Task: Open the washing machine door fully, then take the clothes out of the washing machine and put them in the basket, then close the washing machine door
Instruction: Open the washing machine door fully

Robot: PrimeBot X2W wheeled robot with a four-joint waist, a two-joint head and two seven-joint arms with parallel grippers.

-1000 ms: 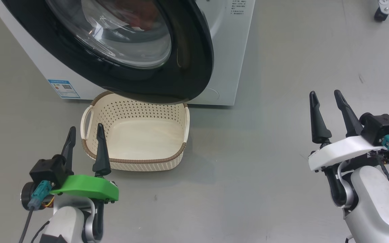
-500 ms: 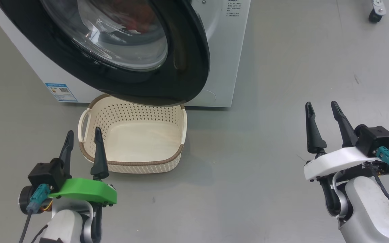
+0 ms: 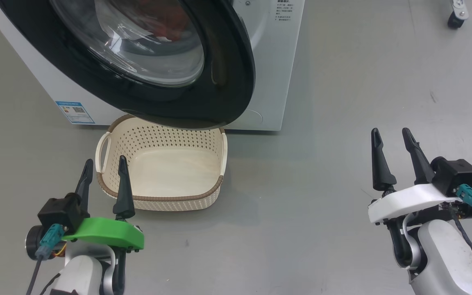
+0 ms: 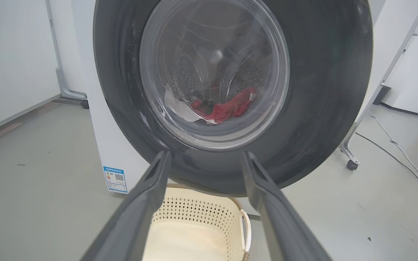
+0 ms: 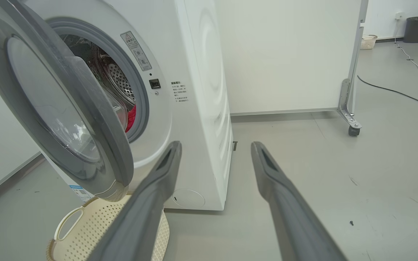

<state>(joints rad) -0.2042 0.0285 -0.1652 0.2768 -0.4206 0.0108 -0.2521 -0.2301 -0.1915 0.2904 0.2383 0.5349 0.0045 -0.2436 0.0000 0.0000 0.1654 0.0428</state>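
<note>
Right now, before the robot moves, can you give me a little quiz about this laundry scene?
1. True or false: the basket is empty.
2. What colours are the clothes seen through the washing machine door? A) blue and green B) red and white C) all black
3. Which one is beside the basket, the left gripper or the right gripper?
Key: 1 true; 2 B; 3 the left gripper.

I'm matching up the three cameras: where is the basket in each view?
Head view: basket left of centre, low.
Left wrist view: basket bottom centre.
Right wrist view: basket bottom left corner.
Shared landmark: the door, its dark rim directly above the basket.
</note>
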